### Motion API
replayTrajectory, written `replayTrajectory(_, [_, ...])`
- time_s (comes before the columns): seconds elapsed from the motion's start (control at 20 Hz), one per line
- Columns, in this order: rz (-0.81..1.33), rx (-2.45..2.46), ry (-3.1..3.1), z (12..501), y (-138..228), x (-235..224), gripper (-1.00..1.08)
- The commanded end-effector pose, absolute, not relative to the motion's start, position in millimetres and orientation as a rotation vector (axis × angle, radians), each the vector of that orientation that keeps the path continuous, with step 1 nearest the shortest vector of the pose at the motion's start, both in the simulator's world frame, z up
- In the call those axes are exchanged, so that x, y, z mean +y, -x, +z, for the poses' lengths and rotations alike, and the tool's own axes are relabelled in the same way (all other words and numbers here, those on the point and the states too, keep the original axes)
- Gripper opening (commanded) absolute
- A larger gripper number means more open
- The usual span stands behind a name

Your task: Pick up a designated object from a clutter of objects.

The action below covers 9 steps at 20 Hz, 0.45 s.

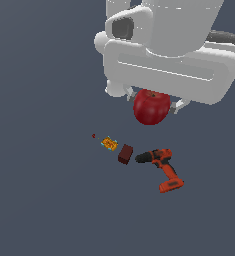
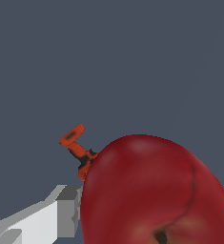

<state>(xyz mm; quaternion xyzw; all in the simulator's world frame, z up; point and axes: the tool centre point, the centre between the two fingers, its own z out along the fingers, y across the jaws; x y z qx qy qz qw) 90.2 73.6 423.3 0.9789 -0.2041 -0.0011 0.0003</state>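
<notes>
Gripper (image 1: 151, 106) raised above clutter, pointing down — clamping apple (image 1: 151, 107)

The surface (image 1: 39, 200) is a plain, flat dark blue-grey plane filling both views. Four things lie on it in a loose row, all well below the gripper (image 1: 151, 103). A tiny red bit (image 1: 93, 135) lies farthest out toward the exterior view's left of the gripper. Just beside it is a small orange-yellow packet (image 1: 109, 144). Next comes a dark red-brown box (image 1: 125, 154), near the packet. An orange-and-black power drill (image 1: 161, 166) lies on its side almost straight beneath the gripper, its nose close to the box
</notes>
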Motion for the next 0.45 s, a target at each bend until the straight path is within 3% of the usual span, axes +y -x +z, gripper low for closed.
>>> replayTrajectory(0.0, [0.0,-0.641,-3.075,430.3,-93.4,73.5,-1.0])
replayTrajectory(0.4, [0.0,-0.641,-3.075,436.0,-97.0,73.5,-1.0])
